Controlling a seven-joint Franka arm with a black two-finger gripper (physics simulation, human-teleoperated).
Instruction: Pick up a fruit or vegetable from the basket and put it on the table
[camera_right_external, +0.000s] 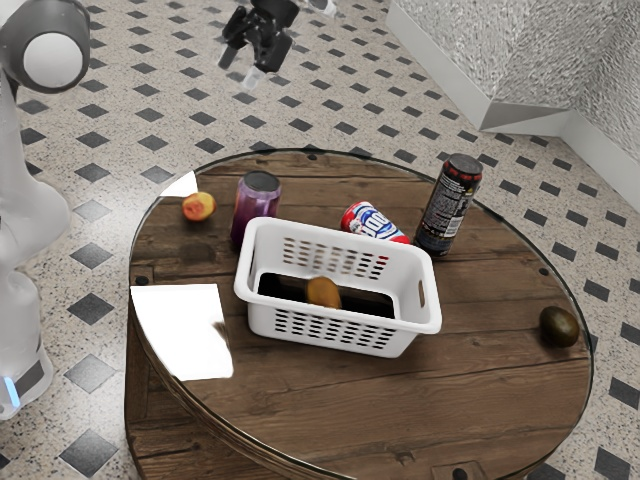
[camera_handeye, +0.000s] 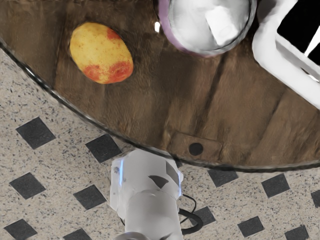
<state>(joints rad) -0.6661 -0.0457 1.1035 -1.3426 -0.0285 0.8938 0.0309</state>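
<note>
Noted pincer (camera_right_external: 237, 68) open, empty, high outside basket (camera_right_external: 420, 325), toward its purple can (camera_right_external: 257, 205) side. Located brown fruit (camera_right_external: 323, 292) inside basket; judge move as across past purple can, then down; cannot read long axis

Rounded orange-brown produce (camera_right_external: 323, 292) inside white slotted basket (camera_right_external: 345, 317), on wooden table (camera_right_external: 490, 380).

From here I count three cans (camera_right_external: 452, 208), one white basket (camera_right_external: 340, 319), one round table (camera_right_external: 490, 385) and three fruits or vegetables (camera_right_external: 199, 207) (matching the cans).
</note>
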